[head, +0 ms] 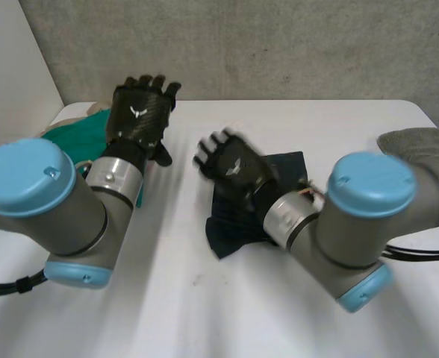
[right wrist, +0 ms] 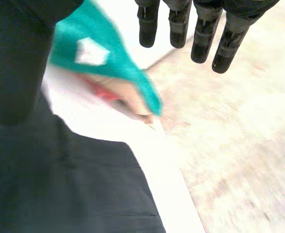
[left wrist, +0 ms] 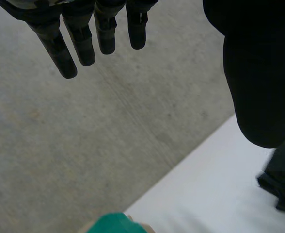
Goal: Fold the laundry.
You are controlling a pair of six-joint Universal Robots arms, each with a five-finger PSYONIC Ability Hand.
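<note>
We note left hand [head: 137, 112] and right hand [head: 231, 165] both straight-fingered, holding nothing. Dark cloth [head: 227, 235] mid-table [head: 167, 298] under right hand; green cloth [head: 78, 134] at left edge. We judge most folding left.

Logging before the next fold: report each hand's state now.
Left hand: open, holding nothing.
Right hand: open, holding nothing, over the dark cloth.
</note>
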